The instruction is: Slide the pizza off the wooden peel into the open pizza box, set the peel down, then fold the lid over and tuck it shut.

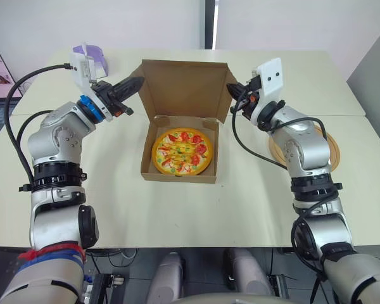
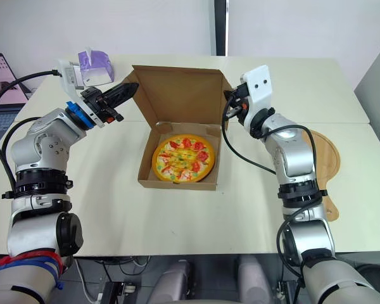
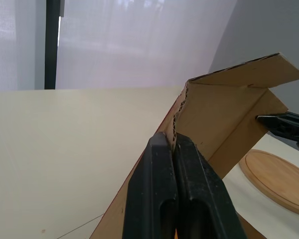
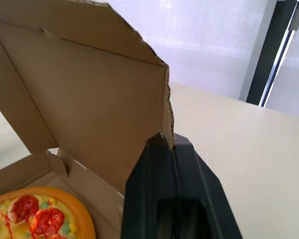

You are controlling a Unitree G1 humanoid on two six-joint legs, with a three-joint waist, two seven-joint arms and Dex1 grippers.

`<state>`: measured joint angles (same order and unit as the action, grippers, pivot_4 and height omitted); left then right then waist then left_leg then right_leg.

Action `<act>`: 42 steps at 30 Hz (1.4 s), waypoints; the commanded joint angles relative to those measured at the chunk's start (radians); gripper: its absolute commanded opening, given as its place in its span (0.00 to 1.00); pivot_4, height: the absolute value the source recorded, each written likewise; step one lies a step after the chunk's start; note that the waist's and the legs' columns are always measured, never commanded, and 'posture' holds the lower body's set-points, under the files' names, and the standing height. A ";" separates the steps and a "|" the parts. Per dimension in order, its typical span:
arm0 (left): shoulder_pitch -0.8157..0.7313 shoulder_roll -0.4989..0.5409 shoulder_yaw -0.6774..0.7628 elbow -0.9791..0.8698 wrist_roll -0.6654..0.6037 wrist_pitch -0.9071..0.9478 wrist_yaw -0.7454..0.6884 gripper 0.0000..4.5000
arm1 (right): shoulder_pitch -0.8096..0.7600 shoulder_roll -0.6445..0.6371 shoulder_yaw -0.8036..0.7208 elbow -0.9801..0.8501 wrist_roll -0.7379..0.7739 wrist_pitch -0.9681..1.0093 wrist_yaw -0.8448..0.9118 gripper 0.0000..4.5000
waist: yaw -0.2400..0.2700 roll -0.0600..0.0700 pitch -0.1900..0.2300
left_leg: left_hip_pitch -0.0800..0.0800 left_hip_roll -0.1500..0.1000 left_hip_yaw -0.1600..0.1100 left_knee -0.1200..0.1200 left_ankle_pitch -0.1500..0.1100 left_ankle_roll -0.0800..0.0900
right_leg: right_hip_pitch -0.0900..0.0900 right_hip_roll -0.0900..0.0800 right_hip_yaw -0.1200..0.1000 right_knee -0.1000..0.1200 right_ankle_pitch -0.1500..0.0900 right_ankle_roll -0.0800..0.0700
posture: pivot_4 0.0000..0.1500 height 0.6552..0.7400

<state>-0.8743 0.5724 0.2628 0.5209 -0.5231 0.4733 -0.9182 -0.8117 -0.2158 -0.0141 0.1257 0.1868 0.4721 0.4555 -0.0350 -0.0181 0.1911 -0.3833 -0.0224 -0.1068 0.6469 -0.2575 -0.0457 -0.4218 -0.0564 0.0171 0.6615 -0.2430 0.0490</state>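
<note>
Left eye view, listed from the near edge outward.

- Tabletop (image 1: 177,215): pale, with nothing on the strip along its near edge.
- Pizza box (image 1: 177,177): brown cardboard, about the middle of the tabletop, base flat and open to the top.
- Pizza (image 1: 182,152): lies flat inside the base, wholly within its walls. The slide-off step is judged complete.
- Peel (image 2: 326,155): round, wooden, flat on the tabletop by the right edge. It is well apart from the box, partly hidden behind the right arm, and no gripper is on it. The set-down step is judged complete.
- Lid (image 1: 183,88): stands roughly upright from the far wall of the base, side flaps angled forward. It is not yet folded over.
- Left gripper (image 1: 138,83): at the lid's upper left corner, fingers pinched together on the flap. The left wrist view shows the corrugated edge running between them.
- Right gripper (image 1: 232,92): at the lid's upper right corner, likewise clamped on the cardboard edge, as the right wrist view shows.
- Tissue box (image 2: 94,63): purple, at the far left corner, well apart and with no part in the task.

Outstanding: bring the lid forward and down over the pizza, then tuck it into the base. The task is judged well past halfway, at the start of closing.
</note>
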 commanded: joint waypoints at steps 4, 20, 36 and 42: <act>0.039 0.007 0.004 -0.070 0.030 -0.088 0.012 0.13 | -0.036 0.000 0.009 -0.030 -0.011 -0.044 -0.016 0.00 | -0.001 0.000 0.000 | 0.000 0.000 0.000 0.000 0.000 0.000 | 0.000 0.000 0.000 0.000 0.000 0.000 | 1.00 1.00; 0.038 -0.014 -0.026 -0.021 0.126 -0.292 0.067 0.85 | -0.026 -0.002 0.021 -0.066 0.003 -0.027 -0.021 0.00 | 0.002 0.000 0.000 | 0.000 0.000 0.000 0.000 0.000 0.000 | 0.000 0.000 0.000 0.000 0.000 0.000 | 1.00 1.00; 0.020 -0.021 -0.037 0.019 0.147 -0.326 0.083 0.01 | -0.009 -0.005 0.023 -0.083 0.003 -0.023 -0.028 0.00 | 0.000 0.000 0.000 | 0.000 0.000 0.000 0.000 0.000 0.000 | 0.000 0.000 0.000 0.001 0.000 0.000 | 1.00 1.00; 0.044 -0.017 -0.036 -0.059 0.143 -0.287 0.119 0.01 | -0.018 0.014 0.042 -0.134 -0.004 0.032 -0.060 0.00 | 0.000 0.000 0.000 | 0.000 0.000 0.000 0.000 0.000 0.000 | 0.000 0.000 0.000 0.001 0.000 0.000 | 1.00 1.00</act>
<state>-0.8273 0.5457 0.2050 0.5291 -0.3670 0.1812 -0.8140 -0.8055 -0.2106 0.0249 0.0683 0.1783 0.4919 0.4103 -0.0352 -0.0180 0.1911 -0.3831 -0.0222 -0.1069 0.6468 -0.2575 -0.0455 -0.4224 -0.0562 0.0170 0.6624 -0.2430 0.0489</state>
